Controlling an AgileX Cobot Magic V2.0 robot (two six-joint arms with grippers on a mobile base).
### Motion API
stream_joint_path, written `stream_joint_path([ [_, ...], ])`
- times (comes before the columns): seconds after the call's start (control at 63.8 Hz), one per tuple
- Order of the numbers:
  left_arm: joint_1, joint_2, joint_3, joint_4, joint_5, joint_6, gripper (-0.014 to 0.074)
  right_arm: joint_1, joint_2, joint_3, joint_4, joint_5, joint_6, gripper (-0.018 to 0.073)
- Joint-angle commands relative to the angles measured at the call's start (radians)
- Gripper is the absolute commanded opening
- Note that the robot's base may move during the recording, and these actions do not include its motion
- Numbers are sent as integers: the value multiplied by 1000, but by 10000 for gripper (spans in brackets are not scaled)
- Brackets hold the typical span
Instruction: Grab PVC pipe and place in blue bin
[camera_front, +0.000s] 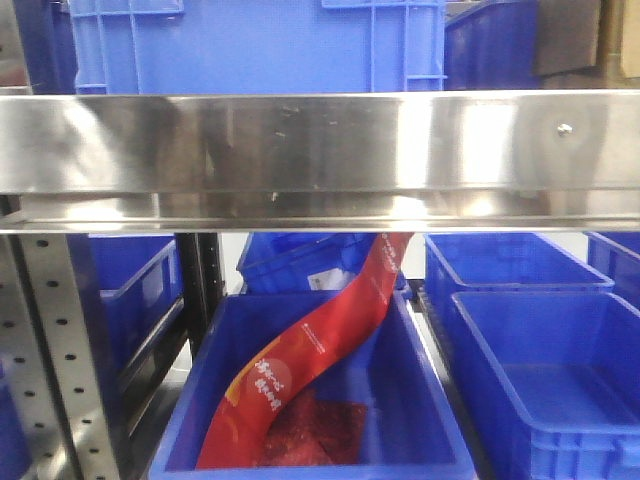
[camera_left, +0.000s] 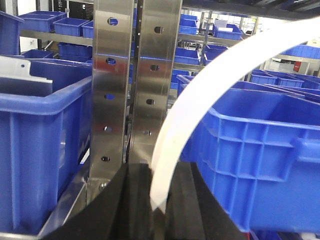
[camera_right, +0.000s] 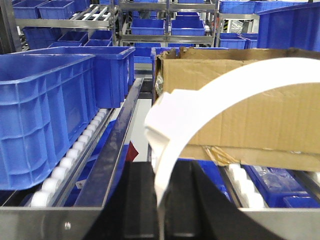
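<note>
In the left wrist view, a thin white PVC pipe (camera_left: 210, 85) rises from between the black pads and arcs up to the right. My left gripper (camera_left: 159, 200) is shut on its lower end, beside a blue bin (camera_left: 260, 165). The right wrist view shows a similar white arc (camera_right: 240, 82) with a flat tab at its left end, and my right gripper (camera_right: 161, 200) is shut on it. I cannot tell if both arcs are one piece. Neither gripper shows in the front view, where blue bins (camera_front: 425, 390) sit under a steel shelf.
A steel shelf beam (camera_front: 320, 150) crosses the front view. A red packaging strip (camera_front: 320, 340) hangs into the middle bin. Perforated steel uprights (camera_left: 135, 90) stand right ahead of the left gripper. A cardboard box (camera_right: 250, 120) and roller rails (camera_right: 75, 155) lie ahead of the right gripper.
</note>
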Motion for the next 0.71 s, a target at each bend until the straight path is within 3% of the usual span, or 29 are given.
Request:
stream_joint_path([
  [0.0, 0, -3, -3, -4, -34, -4, -111, 0, -1, -2, -3, -31, -8, -169],
  [0.69, 0, -3, -3, -4, -34, -4, -111, 0, -1, -2, -3, -31, -8, -169],
])
